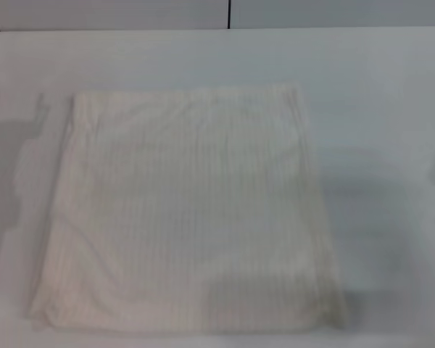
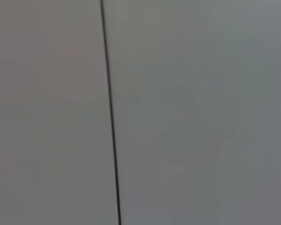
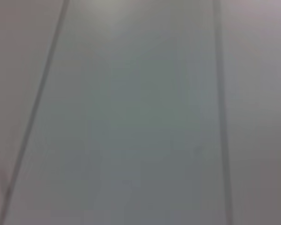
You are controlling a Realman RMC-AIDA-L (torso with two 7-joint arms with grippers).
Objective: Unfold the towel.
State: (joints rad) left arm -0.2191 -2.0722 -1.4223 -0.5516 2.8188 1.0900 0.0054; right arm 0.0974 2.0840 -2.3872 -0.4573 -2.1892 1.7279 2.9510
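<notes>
The towel (image 1: 188, 210) is a large cream-white cloth with faint thin stripes. It lies flat on the white table (image 1: 384, 87), in the middle of the head view, roughly square, with its near edge close to the table's front. Neither gripper shows in any view. The left wrist view and the right wrist view show only plain grey-white panels with dark seams.
The back edge of the table meets a wall (image 1: 130, 13) with a dark vertical seam (image 1: 229, 13). Arm shadows fall on the table to the towel's left (image 1: 11, 167) and right (image 1: 377, 210).
</notes>
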